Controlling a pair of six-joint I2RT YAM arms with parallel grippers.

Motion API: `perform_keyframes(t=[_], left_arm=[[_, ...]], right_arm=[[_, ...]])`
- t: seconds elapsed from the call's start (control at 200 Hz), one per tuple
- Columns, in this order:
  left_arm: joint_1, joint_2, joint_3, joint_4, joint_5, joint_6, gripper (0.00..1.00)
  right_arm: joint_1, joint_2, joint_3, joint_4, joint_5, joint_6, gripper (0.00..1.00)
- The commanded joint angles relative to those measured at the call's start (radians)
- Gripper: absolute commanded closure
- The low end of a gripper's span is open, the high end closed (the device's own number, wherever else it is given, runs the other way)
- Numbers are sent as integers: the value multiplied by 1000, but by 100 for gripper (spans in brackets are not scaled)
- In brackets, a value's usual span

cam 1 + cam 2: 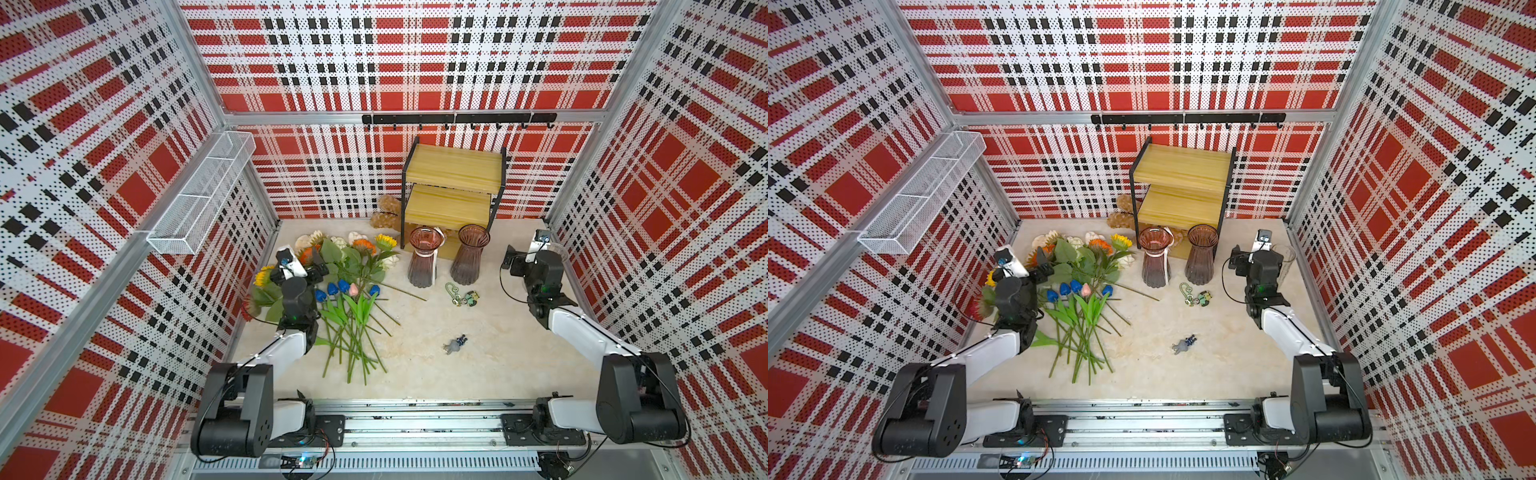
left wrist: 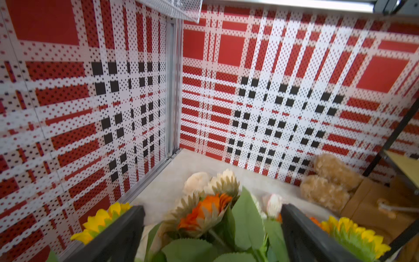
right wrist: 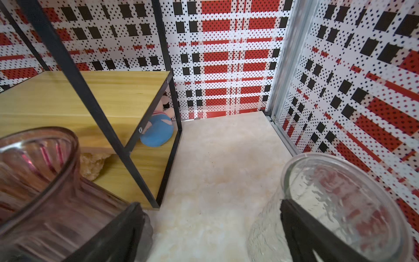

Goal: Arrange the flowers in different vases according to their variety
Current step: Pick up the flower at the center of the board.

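From above: flowers (image 1: 345, 266) heaped flat on the left of the table (image 1: 478, 374), none in a vase; tulips (image 1: 343, 286) in a row — four blue, one pink. Also a green keychain (image 1: 455, 291) and a small grey figurine (image 1: 455, 344), outside both wrist views.

Counted, three: pinkish vase (image 1: 423, 259) and brownish-purple vase (image 1: 469, 255) upright before the wooden shelf (image 1: 453, 166); clear cylinder (image 1: 1284, 259) near the right wall, half hidden behind the right arm (image 1: 540, 274) from above, plain from the right wrist.

Shown by the right wrist alone: blue plush doll (image 3: 156, 131) tucked under a shelf board.

At the left gripper (image 2: 212, 207): fingers wide, holding nothing, framing an orange sunflower (image 2: 204, 215) just over the heap. At the right gripper (image 3: 209, 205): fingers wide too, empty, between brownish-purple vase and clear cylinder — touching either, cannot tell.

Among the sunflowers (image 1: 386, 241): seemingly two yellow, two orange, one red, one cream; heap too tangled for a sure count.
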Motion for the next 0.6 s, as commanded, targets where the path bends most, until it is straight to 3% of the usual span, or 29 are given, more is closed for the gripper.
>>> perform_keyframes(t=[0.0, 0.22, 0.391, 0.596], left_arm=[[14, -43, 119, -372, 47, -105, 1], [41, -27, 295, -739, 185, -281, 1], [-34, -17, 307, -776, 265, -439, 4], [-151, 106, 341, -764, 371, -665, 3]], right_arm=[[88, -22, 49, -323, 7, 48, 0], [216, -15, 147, -480, -11, 173, 0], [232, 21, 205, -543, -46, 228, 0], [233, 6, 256, -592, -35, 251, 0]])
